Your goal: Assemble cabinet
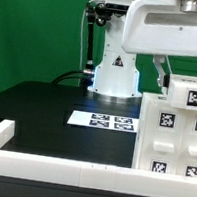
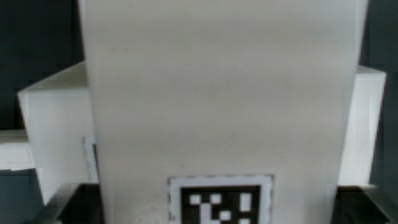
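The cabinet (image 1: 175,132) is a white boxy case with black-and-white tags, standing at the exterior view's right on the black table. My gripper (image 1: 163,67) hangs right above the middle of its top. In the wrist view a tall white cabinet panel (image 2: 214,90) with one tag (image 2: 219,200) near its lower end fills the space between my gripper (image 2: 215,207) fingers. The dark fingers (image 2: 64,203) press against both of its sides, so the gripper is shut on it. More white cabinet body (image 2: 50,110) shows behind the panel.
The marker board (image 1: 112,120) lies flat in front of the robot's white base (image 1: 114,76). A low white border rail (image 1: 38,161) runs along the table's near edge and left corner. A green wall stands behind.
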Robot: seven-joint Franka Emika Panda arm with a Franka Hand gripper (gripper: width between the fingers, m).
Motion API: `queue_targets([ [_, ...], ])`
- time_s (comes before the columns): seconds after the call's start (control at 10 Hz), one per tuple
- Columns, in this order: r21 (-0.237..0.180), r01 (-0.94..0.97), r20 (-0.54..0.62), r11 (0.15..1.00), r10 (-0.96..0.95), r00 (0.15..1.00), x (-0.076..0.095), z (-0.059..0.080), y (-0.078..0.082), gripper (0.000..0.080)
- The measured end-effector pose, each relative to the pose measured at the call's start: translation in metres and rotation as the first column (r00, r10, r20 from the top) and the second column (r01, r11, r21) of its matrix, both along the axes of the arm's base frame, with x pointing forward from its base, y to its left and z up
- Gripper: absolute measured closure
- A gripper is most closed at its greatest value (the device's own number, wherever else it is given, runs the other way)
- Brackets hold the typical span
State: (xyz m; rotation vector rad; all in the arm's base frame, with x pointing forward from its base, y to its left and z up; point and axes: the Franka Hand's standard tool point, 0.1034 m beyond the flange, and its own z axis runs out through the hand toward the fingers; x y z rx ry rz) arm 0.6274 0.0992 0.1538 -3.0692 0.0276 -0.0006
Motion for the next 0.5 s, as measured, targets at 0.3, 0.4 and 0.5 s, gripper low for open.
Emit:
queue_targets([
  [0.3, 0.0, 0.259, -0.018, 0.966, -0.259, 0.966, -0.0002, 0.0003, 0.0006, 0.0246],
  [0.4, 0.0, 0.435, -0.022, 0.9, -0.435, 0.9, -0.001, 0.0002, 0.0002, 0.0246],
  [0.5, 0.011, 0.556, -0.018, 0.831, -0.556, 0.831, -0.0014, -0.0006, -0.0004, 0.0246],
])
